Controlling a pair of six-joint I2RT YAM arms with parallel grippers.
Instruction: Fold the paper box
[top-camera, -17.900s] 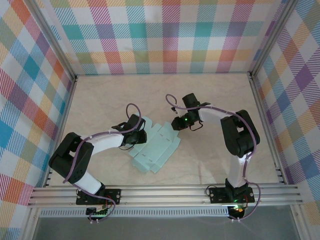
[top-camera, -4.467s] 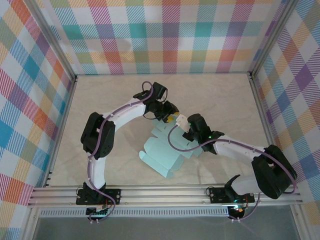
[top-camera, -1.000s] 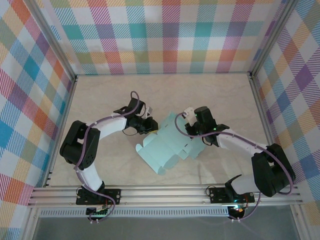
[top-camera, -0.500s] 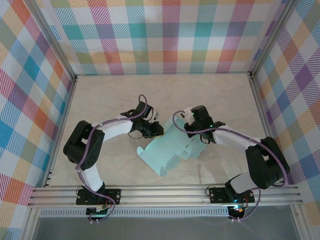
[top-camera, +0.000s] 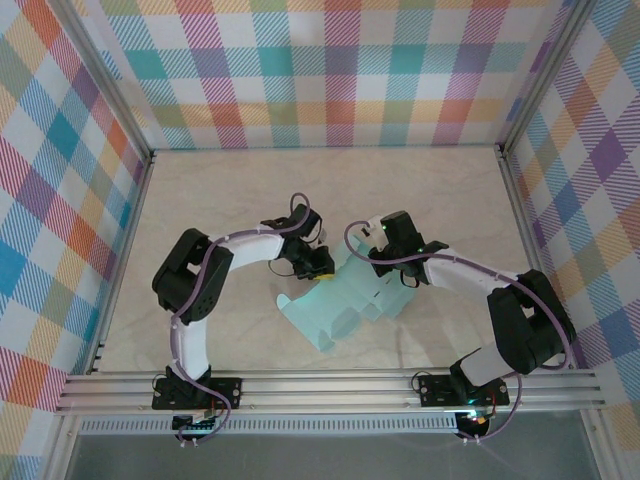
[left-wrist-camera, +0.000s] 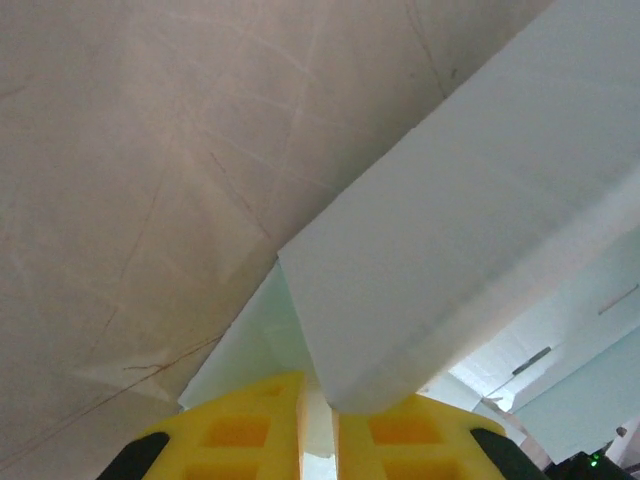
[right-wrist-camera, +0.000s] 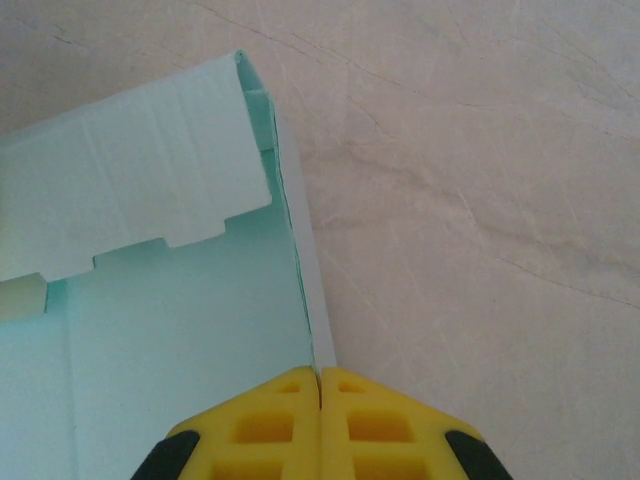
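Your left jaws are slightly open and your right jaws pinch a paper box (top-camera: 338, 305) flap; the wrist hides the grip from above.

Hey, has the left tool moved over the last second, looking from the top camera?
Yes. The left tool, at the paper box, has slid right and slightly nearer, away from the left side rail.

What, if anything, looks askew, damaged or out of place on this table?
Nothing looks wrong. The paper box lies diagonally on the table, only partly folded, with one panel lifted. Only the right hand pinches an edge of it. No tears or crumpling show.
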